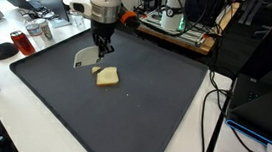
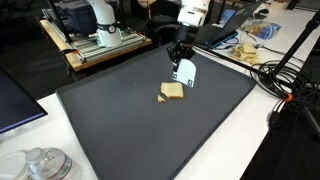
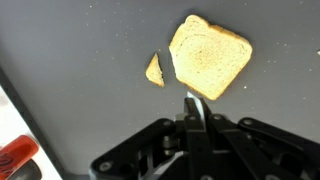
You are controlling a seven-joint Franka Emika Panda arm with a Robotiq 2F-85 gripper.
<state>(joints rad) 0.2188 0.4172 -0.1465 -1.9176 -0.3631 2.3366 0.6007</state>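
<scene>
My gripper (image 1: 102,49) (image 2: 180,60) hangs over a dark grey mat (image 1: 142,122) (image 2: 120,125). In the wrist view its fingers (image 3: 193,103) are shut on a thin pale blade-like edge. Both exterior views show this as a flat white-grey utensil (image 1: 83,57) (image 2: 185,73) held over the mat; I cannot tell what kind it is. A slice of toast (image 1: 108,76) (image 2: 172,92) (image 3: 209,56) lies flat on the mat just beyond the utensil's tip. A small broken-off piece (image 3: 154,70) lies beside the slice, apart from it.
A red can (image 1: 19,42) (image 3: 15,155) stands off the mat's edge among clutter. Cables (image 1: 213,114) run along one side of the mat. A wooden platform with equipment (image 2: 100,45) and a bag of bread (image 2: 245,45) sit behind it. A glass jar (image 2: 40,165) stands near a corner.
</scene>
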